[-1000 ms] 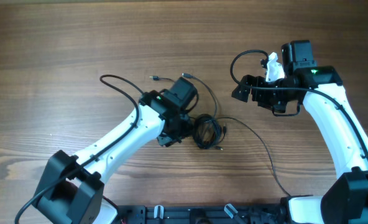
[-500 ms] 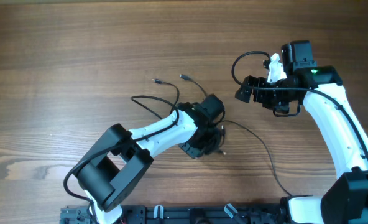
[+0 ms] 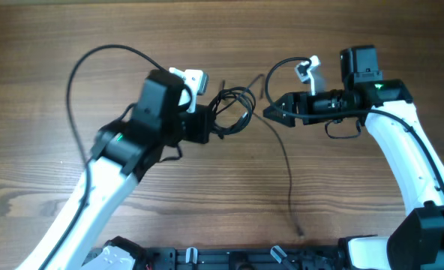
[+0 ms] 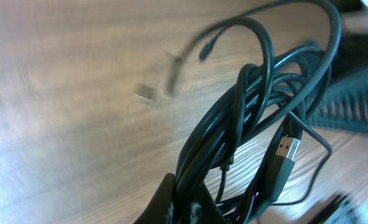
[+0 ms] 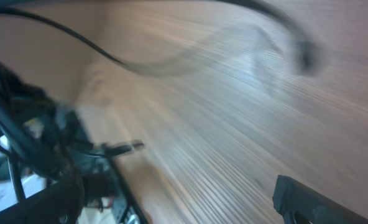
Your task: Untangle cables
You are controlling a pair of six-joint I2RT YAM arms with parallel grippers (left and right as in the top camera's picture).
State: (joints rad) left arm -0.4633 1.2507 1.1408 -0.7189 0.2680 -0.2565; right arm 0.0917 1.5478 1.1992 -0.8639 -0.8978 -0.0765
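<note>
"Clamping the cables (image 4: 234,124), left end effector (image 3: 207,126) holds the knot between both arms, over the table (image 3: 57,45); right end effector (image 3: 271,112) stands apart, empty."
"Light, limp, snag-prone. Right should pinch one free end."

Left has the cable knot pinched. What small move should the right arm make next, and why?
Probably ease the right gripper forward and close it on the loose strand where it leaves the cable knot. The left gripper is shut on the knot, and the right one stands open and empty just beside it. Pulling that one strand away could loosen the loops.
</note>
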